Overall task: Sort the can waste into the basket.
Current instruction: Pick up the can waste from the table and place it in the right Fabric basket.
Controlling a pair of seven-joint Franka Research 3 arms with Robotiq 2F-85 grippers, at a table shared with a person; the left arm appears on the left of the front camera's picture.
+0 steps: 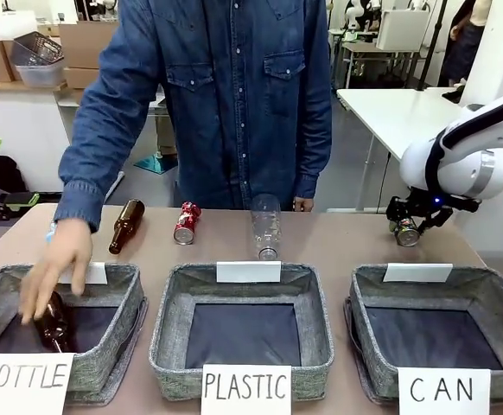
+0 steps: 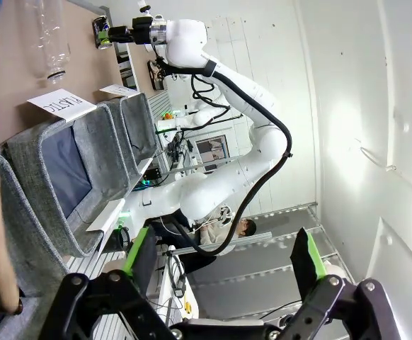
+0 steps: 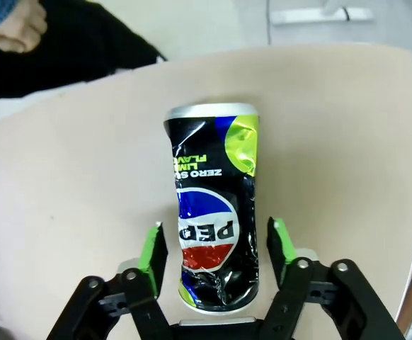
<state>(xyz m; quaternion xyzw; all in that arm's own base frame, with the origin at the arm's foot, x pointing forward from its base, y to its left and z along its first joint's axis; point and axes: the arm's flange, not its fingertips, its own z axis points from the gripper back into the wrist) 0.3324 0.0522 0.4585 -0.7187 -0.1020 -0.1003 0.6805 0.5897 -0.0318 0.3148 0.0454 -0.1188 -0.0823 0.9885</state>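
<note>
A dented dark can (image 3: 216,212) with blue, red and yellow-green print lies on the tan table at its far right (image 1: 404,232). My right gripper (image 3: 216,228) straddles it, a green pad standing just off each side of the can, jaws open; from the front the gripper (image 1: 407,226) is down over the can. The crushed red can (image 1: 187,222) lies at the table's back, left of centre. The CAN basket (image 1: 493,285) stands at front right, just in front of the dark can. My left gripper (image 2: 224,258) hangs open in free air, holding nothing.
A person's hand (image 1: 57,268) holds a brown bottle (image 1: 53,324) inside the BOTTLE basket (image 1: 122,285) at front left. The PLASTIC basket (image 1: 182,285) stands in the middle. Another brown bottle (image 1: 126,225) and a clear plastic bottle (image 1: 266,226) lie at the back.
</note>
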